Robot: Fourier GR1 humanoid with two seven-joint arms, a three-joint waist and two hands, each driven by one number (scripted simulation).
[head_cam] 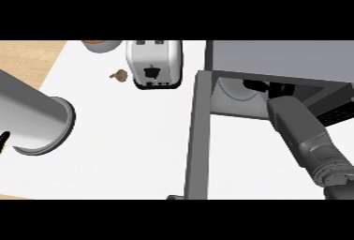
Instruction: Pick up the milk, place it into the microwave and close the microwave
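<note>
Spreading across your view is the white counter [124, 154], where the microwave [276, 54] stands with its door [197, 140] swung open. Your right hand [257, 85] sits inside the cavity. You cannot tell its grip or make out the milk. Your left hand [3, 139] barely shows at the left edge.

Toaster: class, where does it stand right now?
In the head view the toaster stands mid-way along the far side of the counter, just left of the microwave and its open door, with a small brown object on its left.
</note>
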